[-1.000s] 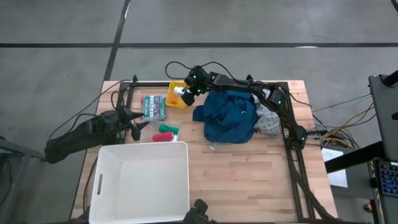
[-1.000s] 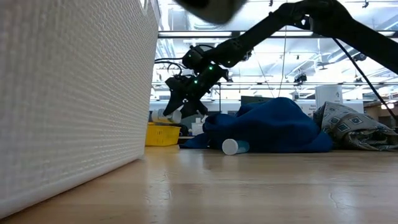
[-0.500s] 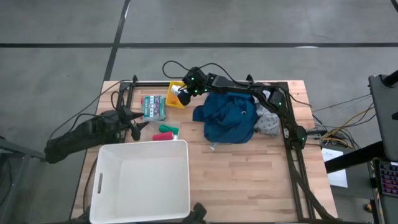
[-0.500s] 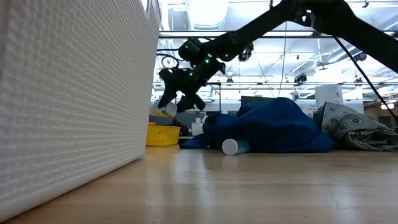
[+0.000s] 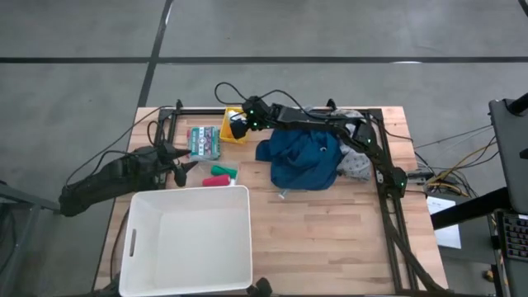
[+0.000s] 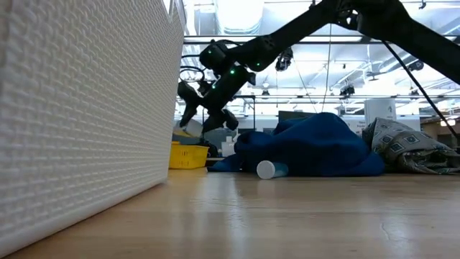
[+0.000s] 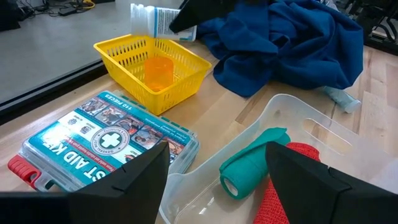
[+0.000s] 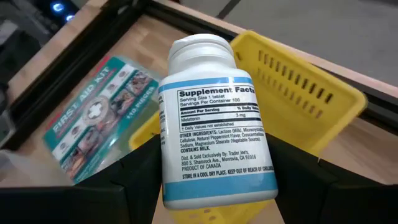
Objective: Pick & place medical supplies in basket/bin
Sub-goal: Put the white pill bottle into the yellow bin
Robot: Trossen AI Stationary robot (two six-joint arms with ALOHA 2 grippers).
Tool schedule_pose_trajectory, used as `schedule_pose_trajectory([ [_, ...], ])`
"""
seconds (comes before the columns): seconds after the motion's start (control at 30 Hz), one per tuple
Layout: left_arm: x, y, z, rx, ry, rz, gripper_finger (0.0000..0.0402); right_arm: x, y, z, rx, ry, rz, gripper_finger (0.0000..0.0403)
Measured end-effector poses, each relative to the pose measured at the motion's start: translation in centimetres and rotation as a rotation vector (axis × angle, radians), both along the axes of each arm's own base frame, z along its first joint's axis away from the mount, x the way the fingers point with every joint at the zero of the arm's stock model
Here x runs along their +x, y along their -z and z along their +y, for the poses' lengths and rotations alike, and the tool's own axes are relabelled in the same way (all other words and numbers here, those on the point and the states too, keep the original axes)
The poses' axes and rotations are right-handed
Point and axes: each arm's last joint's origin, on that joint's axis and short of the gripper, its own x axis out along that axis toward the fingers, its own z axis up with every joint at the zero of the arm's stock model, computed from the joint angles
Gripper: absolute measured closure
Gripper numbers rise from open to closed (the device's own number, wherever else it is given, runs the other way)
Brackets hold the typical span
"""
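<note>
One white bin [image 5: 186, 239], one yellow basket [image 7: 153, 71], two rolls [image 7: 254, 168], one first-aid kit [image 7: 102, 140]

Open wood across lower right of the high view, right of the white tub [image 5: 188, 239], which fills the lower left. Centre blocked by the blue garment [image 5: 303, 154]; grey speckled cloth [image 5: 357, 163] just beside it on its right. Small capped tube [image 6: 271, 170] lies at the garment's lower edge. Upper-left cluster is tight: yellow basket [image 5: 232, 125], first aid kit [image 5: 203, 141], green and red rolls [image 5: 219, 176]. Right gripper [image 5: 240, 122], clamped on a white pill bottle [image 8: 214, 121], hangs over the basket. Left gripper [image 5: 180, 164], jaws apart, sits left of the rolls.
</note>
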Motion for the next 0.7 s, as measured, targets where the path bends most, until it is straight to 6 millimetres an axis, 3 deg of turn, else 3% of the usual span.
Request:
schedule_pose_trajectory([
  [0.37, 0.0, 0.0, 0.0, 0.0, 0.0, 0.0, 0.013, 0.7, 0.6, -0.1, -0.052, 0.041, -0.042, 0.0158],
  [0.7, 0.0, 0.0, 0.0, 0.0, 0.0, 0.0, 0.013, 1.1, 0.8, 1.1, 0.008, 0.054, -0.056, 0.0158],
])
